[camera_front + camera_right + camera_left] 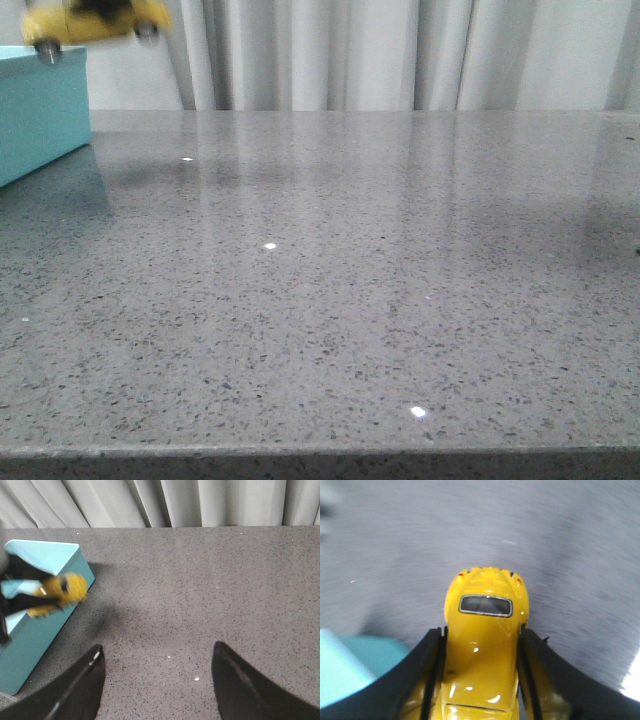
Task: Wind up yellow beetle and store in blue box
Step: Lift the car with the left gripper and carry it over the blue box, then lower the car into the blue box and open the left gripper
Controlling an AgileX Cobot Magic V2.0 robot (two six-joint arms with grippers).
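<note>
Glossy yellow paint on the yellow beetle (485,645), clamped by its flanks in the left tool (482,680), nose or tail pointing out past the fingertips. Carried in the air above the near edge of the blue box (40,110), blurred in the front view (95,22) and in the right wrist view (62,592). Likely light and rigid, but slick and rounded: prone to squirting out of a pinch on the curved roof, so best held low across the doors, as here. Small wheels and trim probably delicate, so worth setting down, not dropping. Right tool (157,680) spread wide over bare grey speckled bench (210,595), holding nothing.
</note>
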